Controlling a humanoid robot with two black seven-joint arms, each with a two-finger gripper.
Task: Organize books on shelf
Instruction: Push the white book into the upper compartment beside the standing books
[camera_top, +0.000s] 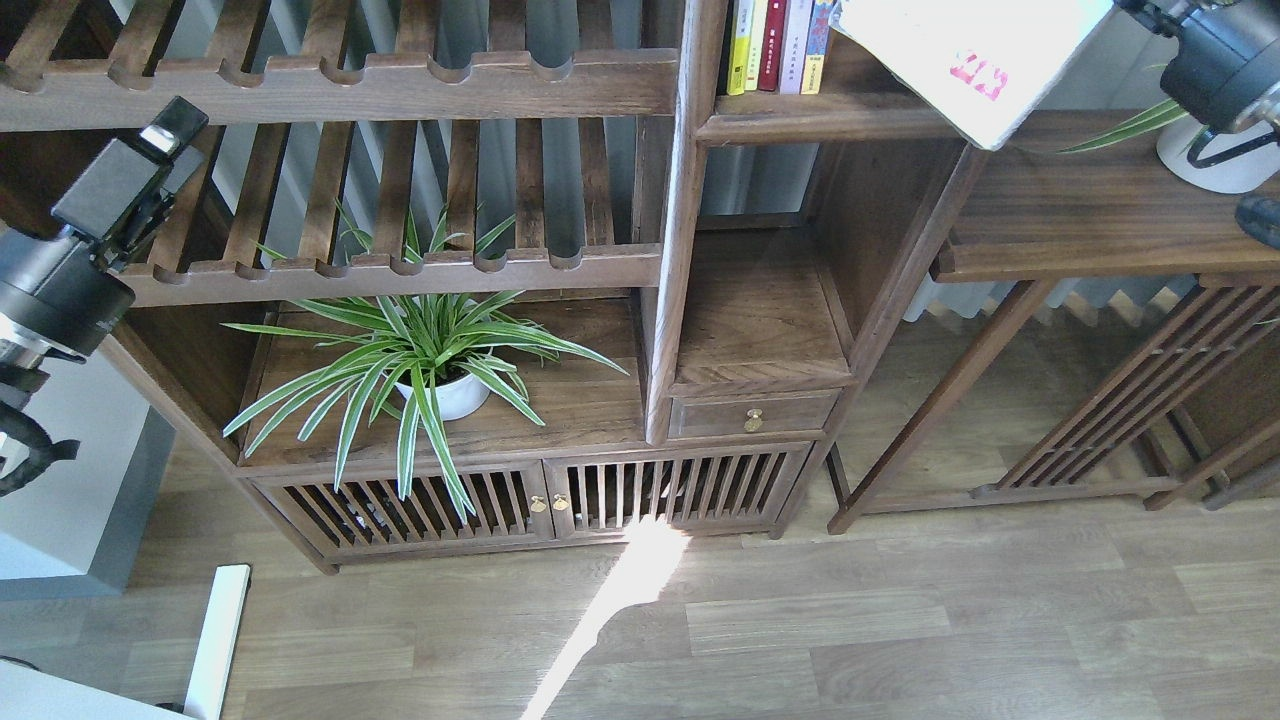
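Our right arm (1215, 60) enters at the top right corner, and only its wrist section shows; the fingers are cut off by the frame edge, so we cannot tell whether they are apart or clamped. The white book (975, 65) with the red label hangs tilted in the air just left of that wrist, apparently held by it, though the contact itself is out of view. Its lower corner overhangs the junction where the narrow shelf (800, 125) meets the side table (1080, 215). The key relation: the target compartment lies to the left of and slightly behind the held book, and the standing books (775, 45) (yellow, red, white and blue spines) sit upright at its left end, with bare plank to their right. The book's long axis runs diagonally, not parallel to those spines, so we judge it must be rotated upright and shifted left before it can slot in beside them. Risk: the corner catching the shelf's right side panel. Our left gripper (165, 140) rests well apart, far left by the slatted rack (400, 265), fingers seen end-on and dark, state not readable. The right arm is clearly the nearer one.
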